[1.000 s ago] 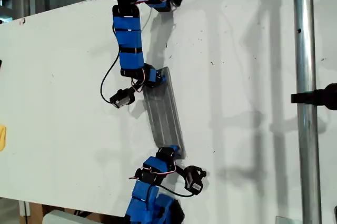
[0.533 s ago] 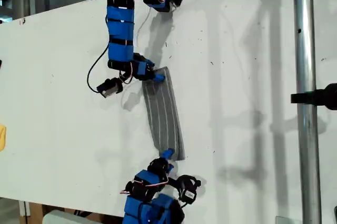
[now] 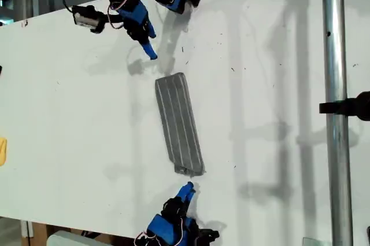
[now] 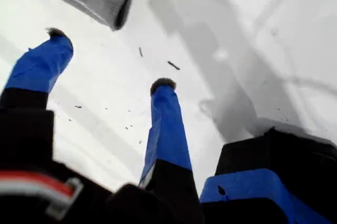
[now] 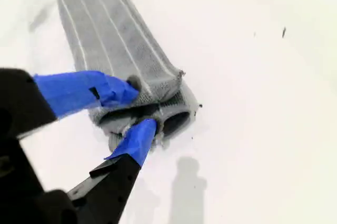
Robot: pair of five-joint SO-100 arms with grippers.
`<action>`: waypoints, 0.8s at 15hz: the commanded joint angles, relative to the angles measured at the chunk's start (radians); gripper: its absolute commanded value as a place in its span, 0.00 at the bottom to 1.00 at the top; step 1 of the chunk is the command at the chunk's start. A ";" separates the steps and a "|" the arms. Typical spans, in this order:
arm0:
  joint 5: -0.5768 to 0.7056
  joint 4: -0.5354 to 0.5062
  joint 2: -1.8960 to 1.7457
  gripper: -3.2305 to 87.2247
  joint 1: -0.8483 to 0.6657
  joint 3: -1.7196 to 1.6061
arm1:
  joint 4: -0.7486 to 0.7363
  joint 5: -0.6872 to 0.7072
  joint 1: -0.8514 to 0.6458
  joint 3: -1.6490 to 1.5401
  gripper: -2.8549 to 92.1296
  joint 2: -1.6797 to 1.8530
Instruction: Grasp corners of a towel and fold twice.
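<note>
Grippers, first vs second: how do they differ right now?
My first gripper is near the exterior view's top, my second gripper near its bottom. My first gripper is well clear of the towel, while my second gripper has its fingertips right at the towel's layered end. Whether they touch it is unclear. Both are open and hold nothing.

No readable text, label, brand, number or sign shows in any view.
</note>
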State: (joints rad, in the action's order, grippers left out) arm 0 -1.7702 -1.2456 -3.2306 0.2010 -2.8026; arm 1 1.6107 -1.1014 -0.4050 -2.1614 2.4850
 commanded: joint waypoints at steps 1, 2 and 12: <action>0.066 0.032 -0.245 0.01 -0.003 -0.078 | -0.015 -0.126 0.018 -0.129 0.39 0.207; 0.069 0.032 -0.250 0.01 -0.005 -0.097 | -0.018 -0.167 0.055 -0.181 0.40 0.344; -0.044 -0.037 -0.247 0.01 0.000 -0.319 | -0.425 -0.115 0.140 -0.325 0.44 0.172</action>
State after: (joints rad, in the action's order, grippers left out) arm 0 -1.8040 -1.2778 -3.4745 0.1887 -3.1140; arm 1 1.2855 -1.2333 -0.2516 -2.4927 2.7075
